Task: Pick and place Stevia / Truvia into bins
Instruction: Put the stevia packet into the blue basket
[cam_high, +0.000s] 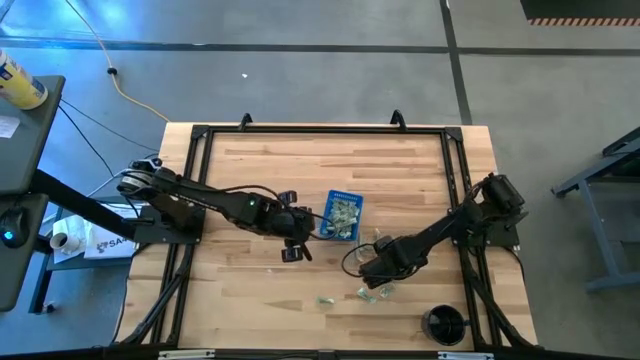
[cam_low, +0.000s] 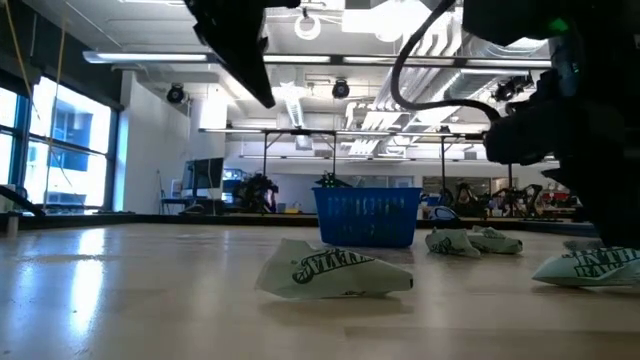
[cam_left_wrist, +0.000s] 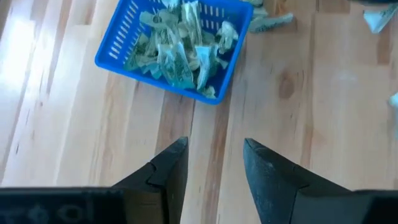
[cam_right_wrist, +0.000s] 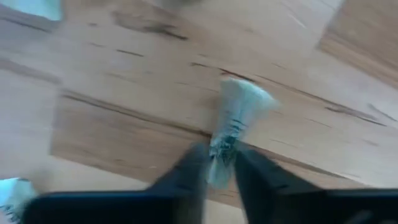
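Nearest the low camera lies one crumpled Stevia sachet (cam_low: 335, 272), flat on the table (cam_high: 250, 300) close to its front edge, with the blue bin (cam_low: 367, 216) standing behind it. You have the right gripper (cam_right_wrist: 219, 163) closing on another sachet (cam_right_wrist: 233, 127) over the front-right part of the table: its fingers straddle one end of the paper while the rest sticks out free beyond the tips. Judge these packets as very light, thin and soft; they crumple instead of resisting, so a narrow pinch on an end or a raised fold should hold, but expect the paper to flop and perhaps slip if the grip is shallow. Take the loose ones (cam_high: 374, 292) near the front edge by whatever crease stands up off the wood. Your left gripper (cam_left_wrist: 214, 167) hangs just beside the bin, on its left side, fingers parted and holding nothing. The bin itself sits near the table's middle and is already heaped with sachets (cam_left_wrist: 177, 43).
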